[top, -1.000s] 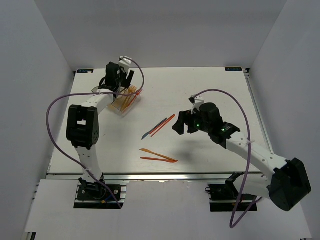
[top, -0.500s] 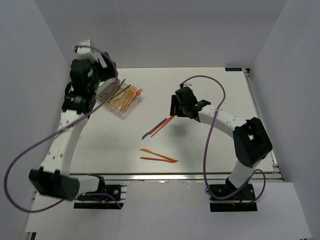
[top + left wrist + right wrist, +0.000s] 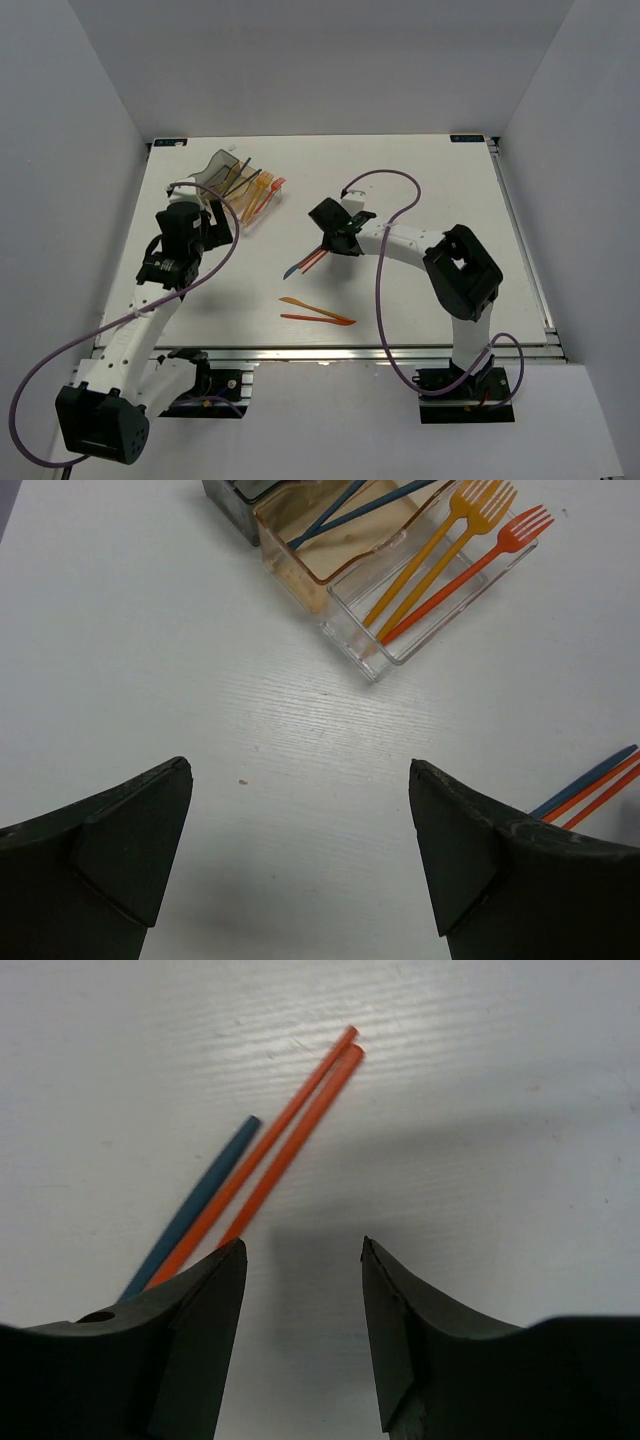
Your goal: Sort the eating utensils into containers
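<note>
Right gripper (image 3: 300,1252) half open over the loose utensils.
Two slim orange plastic handles (image 3: 300,1120) and a dark blue plastic handle (image 3: 195,1205) lay side by side on the white table (image 3: 500,1110), just ahead of my fingers and running toward the left one, ungripped. My left gripper (image 3: 300,770), spread wide, hung near the translucent three-bin row (image 3: 352,652).

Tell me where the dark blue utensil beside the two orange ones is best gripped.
Take the dark blue utensil probably near its lower-left end in the top view, where it juts past the two orange utensils. Come straight down, jaws across the thin shaft: it lies flat, an orange one alongside.
</note>
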